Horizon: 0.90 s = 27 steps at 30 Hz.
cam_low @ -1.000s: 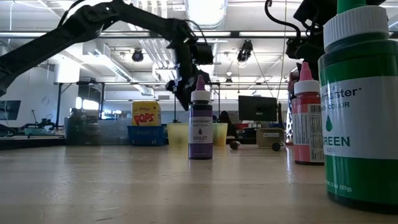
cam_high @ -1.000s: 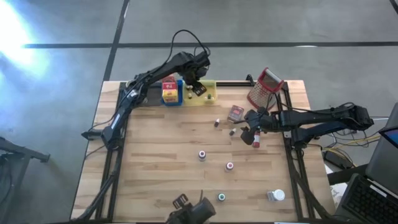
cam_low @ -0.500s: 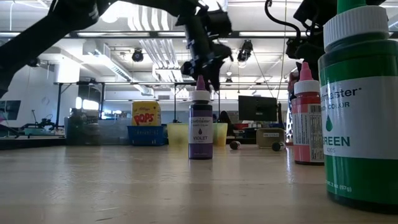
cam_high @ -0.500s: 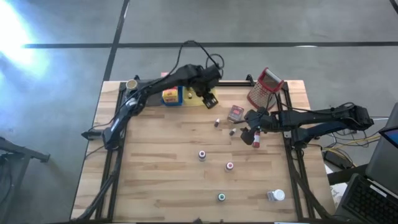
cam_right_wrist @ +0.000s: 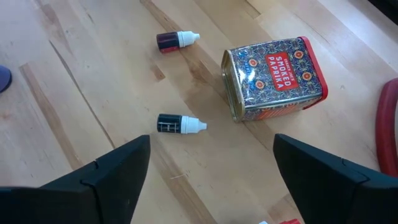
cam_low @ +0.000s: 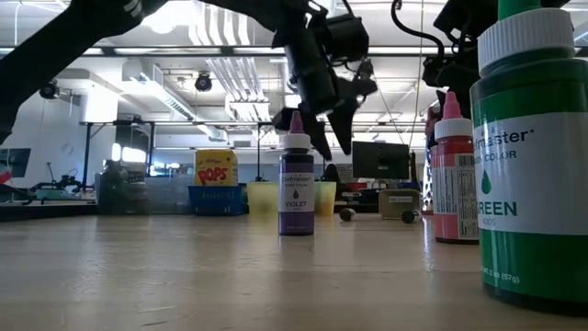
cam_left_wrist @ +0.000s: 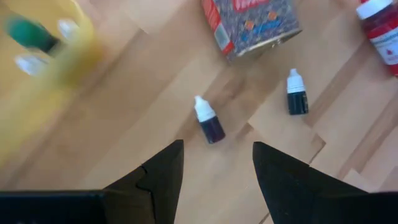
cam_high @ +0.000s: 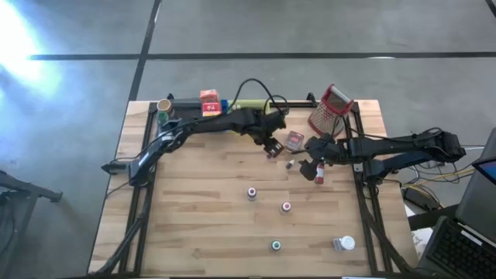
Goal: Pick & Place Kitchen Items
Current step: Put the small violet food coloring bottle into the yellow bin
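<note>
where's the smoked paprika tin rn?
High view: the smoked paprika tin lies right of table centre, between the left gripper and the grater.

Two slim black jointed arms; looping black cables; matte, wedge-shaped black jaws

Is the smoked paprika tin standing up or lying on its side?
Lying on its side. In the right wrist view the paprika tin shows its printed front label facing up, flat on the table.
</note>
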Available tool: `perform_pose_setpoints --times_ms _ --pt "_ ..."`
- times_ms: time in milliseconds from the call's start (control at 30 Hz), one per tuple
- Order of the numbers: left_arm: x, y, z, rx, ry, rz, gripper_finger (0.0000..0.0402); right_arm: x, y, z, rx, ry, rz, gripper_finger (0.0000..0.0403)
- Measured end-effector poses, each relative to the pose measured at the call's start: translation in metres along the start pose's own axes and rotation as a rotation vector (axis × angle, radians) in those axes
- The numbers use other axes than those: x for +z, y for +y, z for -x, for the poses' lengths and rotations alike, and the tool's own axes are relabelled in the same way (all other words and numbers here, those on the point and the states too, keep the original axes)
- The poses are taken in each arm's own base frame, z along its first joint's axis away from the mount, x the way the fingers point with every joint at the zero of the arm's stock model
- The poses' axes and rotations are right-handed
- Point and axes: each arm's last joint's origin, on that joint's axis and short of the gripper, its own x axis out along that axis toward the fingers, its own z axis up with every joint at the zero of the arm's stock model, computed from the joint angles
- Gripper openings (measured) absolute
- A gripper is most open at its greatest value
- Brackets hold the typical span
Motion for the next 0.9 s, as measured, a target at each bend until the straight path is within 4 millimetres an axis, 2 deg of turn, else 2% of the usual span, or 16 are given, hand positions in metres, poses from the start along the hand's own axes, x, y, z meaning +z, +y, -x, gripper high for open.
perform_pose_setpoints --times_ms 333,667,900 --pt "-0.012 -0.004 -0.041 -0.061 -0.078 0.082 0.0198 0.0 0.0 0.0 0.0 0.0 0.0 0.0363" --pt "-0.021 0.0 -0.051 -0.02 -0.047 0.069 0.0197 0.0 0.0 0.0 0.0 0.0 0.0 0.0346" --pt "-0.037 0.002 -0.066 0.003 0.001 0.078 0.0198 0.0 0.0 0.0 0.0 0.0 0.0 0.0324"
